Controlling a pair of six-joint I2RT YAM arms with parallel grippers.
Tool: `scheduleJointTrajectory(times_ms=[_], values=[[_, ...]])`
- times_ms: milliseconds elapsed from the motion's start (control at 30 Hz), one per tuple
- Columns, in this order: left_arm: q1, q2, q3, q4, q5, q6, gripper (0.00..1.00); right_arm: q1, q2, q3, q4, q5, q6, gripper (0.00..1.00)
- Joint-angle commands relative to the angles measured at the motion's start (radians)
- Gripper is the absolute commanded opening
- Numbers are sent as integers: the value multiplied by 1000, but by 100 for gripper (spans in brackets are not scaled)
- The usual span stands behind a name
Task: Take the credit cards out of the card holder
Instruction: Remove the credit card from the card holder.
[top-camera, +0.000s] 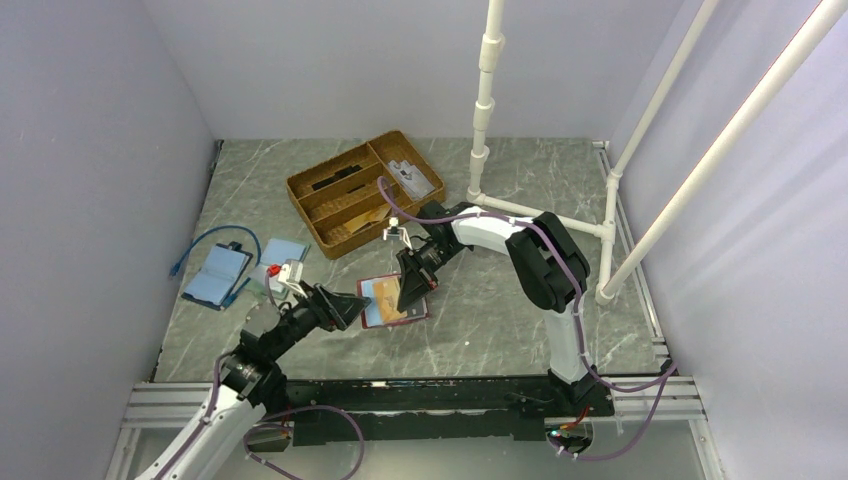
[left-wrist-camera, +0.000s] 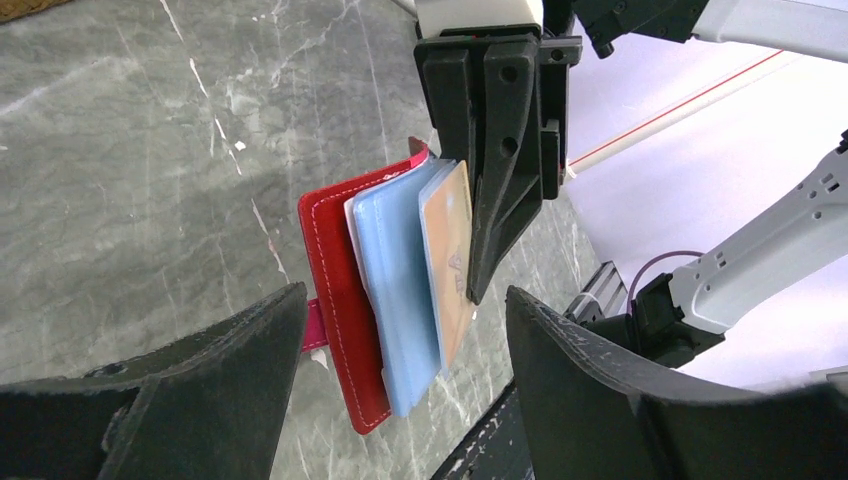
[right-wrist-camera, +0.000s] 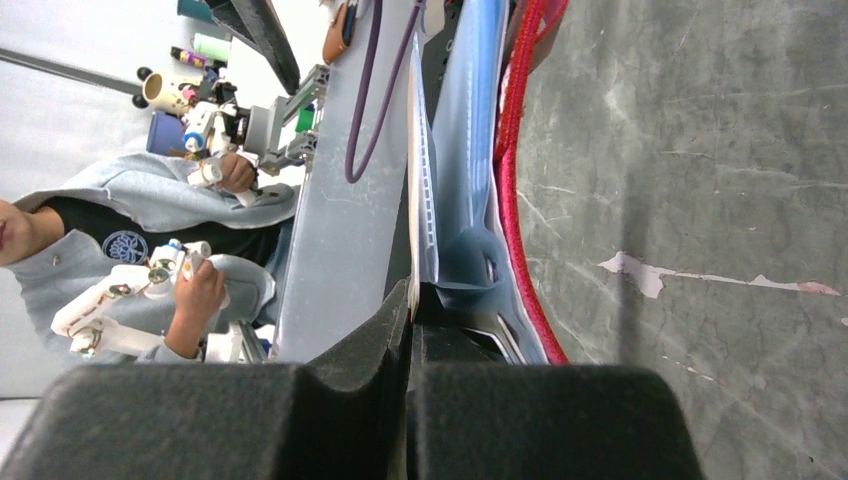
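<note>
1. Overhead, you see the small red leather-like card holder (top-camera: 392, 312) held open above the grey marbled table (top-camera: 500, 320), between your two arms. Only this view places it on the near side of the woven brown divided tray (top-camera: 340, 205) and well apart from the light-blue booklet case (top-camera: 215, 277) at the left.
2. Your left wrist camera gives detail that the top view blurs. It shows the holder's white stitching, its little red snap tab (left-wrist-camera: 316, 326) and a glossy pale-blue clear-pocket lining (left-wrist-camera: 392, 290). A gold-tan plastic card (left-wrist-camera: 447, 260) lies over that lining.
3. Your right gripper (top-camera: 408, 295) holds the holder up by its right side. In the left wrist view, its black angular fingers (left-wrist-camera: 500, 170) lie against the edge of the gold-tan plastic card.
4. Your right wrist camera also shows the pinch. The two matte, foam-like pads (right-wrist-camera: 300, 420) are pressed together on the card's thin pale edge. The card stands just beside the blue lining, with the red cover on the table side.
5. Your left gripper (left-wrist-camera: 405, 300) stands wide open. In its own view, its curved, rough black fingers sit either side of the holder's near end. You cannot tell whether either finger touches the holder.
</note>
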Motion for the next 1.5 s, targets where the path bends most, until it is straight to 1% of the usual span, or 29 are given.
scheduleJointTrajectory(times_ms=[0,100,200,400,433,500,533,633,733,833,1033,1067,1200,1233,1300,1333,1367,1400,1467], values=[[-3,39,22,18,0,36,77,5,-5,42,-26,-53,-62,0],[-3,77,30,37,-10,53,77,7,-2,50,-46,-55,-81,0],[-3,81,56,5,-61,81,78,8,-2,53,-60,-56,-92,0],[-3,-34,57,-23,-130,115,79,9,10,71,-100,-58,-127,0],[-3,-52,53,-28,-134,109,81,9,12,74,-108,-59,-134,0],[-3,-74,40,-36,-137,74,94,10,14,77,-114,-62,-140,0],[-3,-75,32,-36,-133,51,99,11,14,77,-114,-61,-141,0],[-3,-41,19,4,-75,32,99,14,13,78,-118,-61,-144,0],[-3,29,33,27,-53,31,100,16,16,81,-125,-62,-150,0],[-3,113,29,104,-22,23,99,19,19,86,-138,-65,-162,0],[-2,289,-1,333,86,0,87,20,21,92,-151,-69,-174,0],[-2,308,-5,365,104,-6,83,19,21,92,-154,-70,-177,0],[0,338,-3,413,144,-10,55,19,28,98,-169,-70,-190,0],[0,335,-3,415,147,-12,46,19,28,100,-169,-69,-190,0],[1,322,-5,411,152,-14,36,20,29,98,-164,-66,-183,0],[1,313,-6,407,151,-17,24,19,29,97,-160,-63,-179,0],[1,300,-5,389,147,-18,15,20,29,96,-156,-61,-175,0],[1,283,-3,372,146,-16,10,20,30,95,-150,-59,-170,0],[2,249,-5,342,138,-20,2,19,30,93,-143,-58,-161,0]])
